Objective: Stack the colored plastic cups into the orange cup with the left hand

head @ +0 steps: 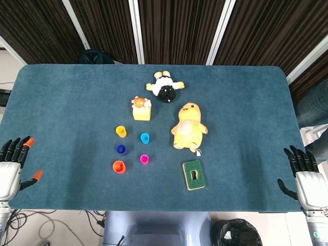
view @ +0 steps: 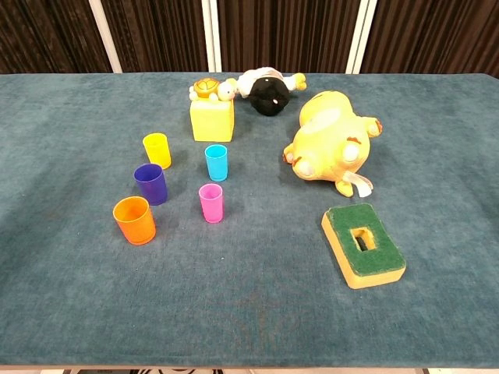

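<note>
At the far left edge of the table (head: 61,102), the left hand (head: 11,166) hangs with fingers spread and nothing in it, well apart from the cups, which lie to its right and slightly further in; it is plainly the nearer hand to them. First in its path stands the orange cup (head: 119,166), upright and mouth up, with the dark blue cup (head: 121,149) just beyond it and the yellow cup (head: 121,131) beyond that, forming one column. The next column holds the pink cup (head: 144,159) and the light blue cup (head: 145,137), all upright and apart. Nothing stands between hand and cups. Behind them sits a yellow block (head: 142,111); further right lie a yellow plush duck (head: 188,126) and a green sponge (head: 194,175). At the far right the right hand (head: 307,179) rests empty, fingers extended.
</note>
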Controlling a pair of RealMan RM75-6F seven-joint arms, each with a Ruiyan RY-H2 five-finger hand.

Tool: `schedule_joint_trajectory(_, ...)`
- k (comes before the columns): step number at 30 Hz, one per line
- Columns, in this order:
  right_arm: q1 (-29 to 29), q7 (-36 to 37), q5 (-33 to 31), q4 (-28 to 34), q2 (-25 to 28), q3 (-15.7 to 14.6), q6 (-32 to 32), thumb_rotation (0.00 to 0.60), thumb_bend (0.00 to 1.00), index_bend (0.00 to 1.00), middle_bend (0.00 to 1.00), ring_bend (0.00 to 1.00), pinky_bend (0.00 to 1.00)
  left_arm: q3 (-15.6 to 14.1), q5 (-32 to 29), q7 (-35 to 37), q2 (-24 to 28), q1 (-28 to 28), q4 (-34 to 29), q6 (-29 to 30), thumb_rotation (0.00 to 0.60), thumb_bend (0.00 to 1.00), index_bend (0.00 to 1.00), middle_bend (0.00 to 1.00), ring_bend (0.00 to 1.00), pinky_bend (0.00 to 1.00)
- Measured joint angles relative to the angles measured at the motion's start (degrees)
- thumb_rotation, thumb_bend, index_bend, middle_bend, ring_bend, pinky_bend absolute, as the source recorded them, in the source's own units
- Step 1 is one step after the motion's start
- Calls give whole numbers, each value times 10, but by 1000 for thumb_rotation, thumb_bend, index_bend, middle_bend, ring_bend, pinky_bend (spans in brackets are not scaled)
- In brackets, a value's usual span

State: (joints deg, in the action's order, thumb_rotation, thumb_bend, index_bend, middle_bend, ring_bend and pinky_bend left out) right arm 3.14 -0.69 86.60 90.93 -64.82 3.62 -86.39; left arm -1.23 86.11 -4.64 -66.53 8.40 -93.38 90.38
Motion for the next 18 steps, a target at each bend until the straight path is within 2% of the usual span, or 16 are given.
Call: schedule_joint_trajectory(18,1,-1,-1,1,0,-2,5,600,372,60,44,72,36,4,17,-13,-3,8,5,-20,600,225,71,39,0,0)
